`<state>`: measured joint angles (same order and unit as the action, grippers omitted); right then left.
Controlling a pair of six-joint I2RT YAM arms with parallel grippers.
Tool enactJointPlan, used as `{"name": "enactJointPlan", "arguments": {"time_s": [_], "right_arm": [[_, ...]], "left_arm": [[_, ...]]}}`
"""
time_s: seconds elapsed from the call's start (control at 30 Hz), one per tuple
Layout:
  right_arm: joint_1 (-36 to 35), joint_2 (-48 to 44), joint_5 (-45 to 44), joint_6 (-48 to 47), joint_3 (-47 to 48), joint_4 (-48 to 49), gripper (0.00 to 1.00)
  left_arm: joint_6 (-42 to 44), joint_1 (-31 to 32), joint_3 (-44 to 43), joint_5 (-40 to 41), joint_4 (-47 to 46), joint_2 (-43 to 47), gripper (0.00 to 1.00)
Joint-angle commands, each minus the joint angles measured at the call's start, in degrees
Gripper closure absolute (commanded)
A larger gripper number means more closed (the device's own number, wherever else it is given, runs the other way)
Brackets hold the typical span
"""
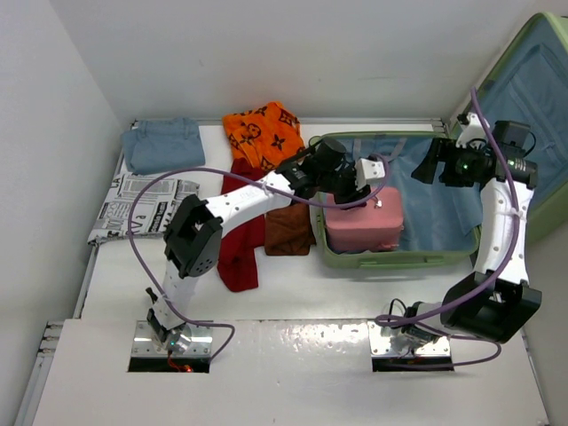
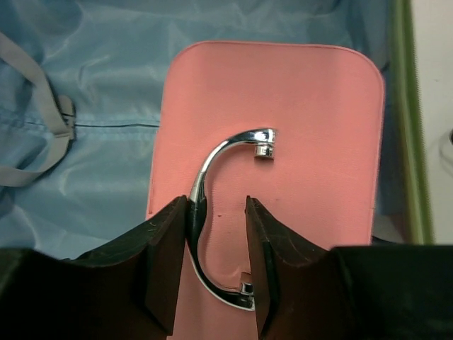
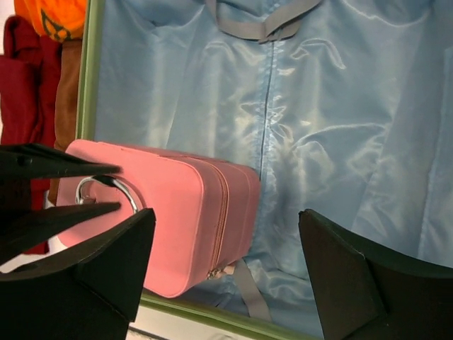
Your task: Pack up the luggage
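- The luggage point(image 1: 390, 259) is lying open at the right of the table point(image 1: 302, 297), with its lid being leaned on the wall.
- A pink case point(image 1: 364, 222) is being kept in its near left corner, on the lining point(image 3: 318, 106).
- Orange cloth point(image 1: 262, 129), red cloth point(image 1: 238, 253) and brown cloth point(image 1: 288, 232) are lying just left of the luggage.
- The case's handle point(image 2: 216, 152) is being straddled by the left gripper point(image 2: 216, 205), its jaws partly apart and one finger touching the metal.
- The right gripper point(image 3: 225, 219) is being held wide apart over the lining, gripping nothing.
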<state>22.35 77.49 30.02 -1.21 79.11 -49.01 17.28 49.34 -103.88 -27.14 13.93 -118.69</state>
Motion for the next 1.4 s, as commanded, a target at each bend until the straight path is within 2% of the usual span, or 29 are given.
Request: {"name": "enactJointPlan", "arguments": {"time_s": [0.0, 0.2, 0.43, 0.53, 0.7, 0.77, 0.87, 1.03, 1.1, 1.17, 1.27, 1.37], "right_arm": [[-2.04, -0.85, 0.56, 0.6, -1.24, 3.04, 0.19], [-3.63, -0.77, 0.3, 0.69, -2.03, 4.01, 0.2], [-4.86, -0.33, -0.4, 0.77, -2.12, 4.71, 0.2], [-5.82, -0.15, -0.58, 0.77, -2.21, 5.16, 0.2], [-7.23, -0.06, -1.45, 0.77, -2.29, 5.51, 0.2], [-7.32, 0.11, -1.46, 0.77, -2.03, 5.42, 0.2], [-7.41, -0.06, -1.54, 0.77, -1.77, 5.33, 0.2], [-9.6, 0.37, -0.67, -0.19, -1.59, 5.68, 0.35], [-11.18, 0.29, -0.58, -0.89, -1.5, 5.77, 0.42], [-12.94, 0.64, -0.67, -1.42, -1.24, 5.86, 0.46], [-14.26, 0.64, -1.54, -0.99, -0.8, 6.56, 0.46], [-14.7, 0.56, -1.11, 0.51, -0.01, 7.0, 0.35]], "left_arm": [[-0.84, 0.32, 3.24, -7.84, 5.06, 1.36, 0.56], [-5.67, -1.62, 6.75, -14.08, -1.71, 4.17, 0.56], [-9.81, -2.67, 6.76, -11.98, -5.67, 6.02, 0.54], [-10.33, -3.2, 6.76, -10.31, -6.19, 6.02, 0.46], [-11.56, -4.34, 5.18, -9.08, -8.39, 5.49, 0.45], [-12.7, -5.57, 3.78, -8.55, -9.01, 4.79, 0.31], [-13.23, -6.1, 1.15, -8.55, -9.01, 4.26, 0.29], [-15.42, -8.9, -3.26, -8.02, -9.01, 4.26, 0.24], [-17.97, -10.48, -4.41, -8.02, -9.01, 4.96, 0.19], [-20.43, -11.89, -4.41, -6.98, -8.49, 6.97, 0.18], [-27.01, -17.5, 0.31, -2.23, -4.64, 10.92, 0.23], [-28.96, -21.64, 8.74, 4.61, -3.83, 16.81, 0.25]]}}
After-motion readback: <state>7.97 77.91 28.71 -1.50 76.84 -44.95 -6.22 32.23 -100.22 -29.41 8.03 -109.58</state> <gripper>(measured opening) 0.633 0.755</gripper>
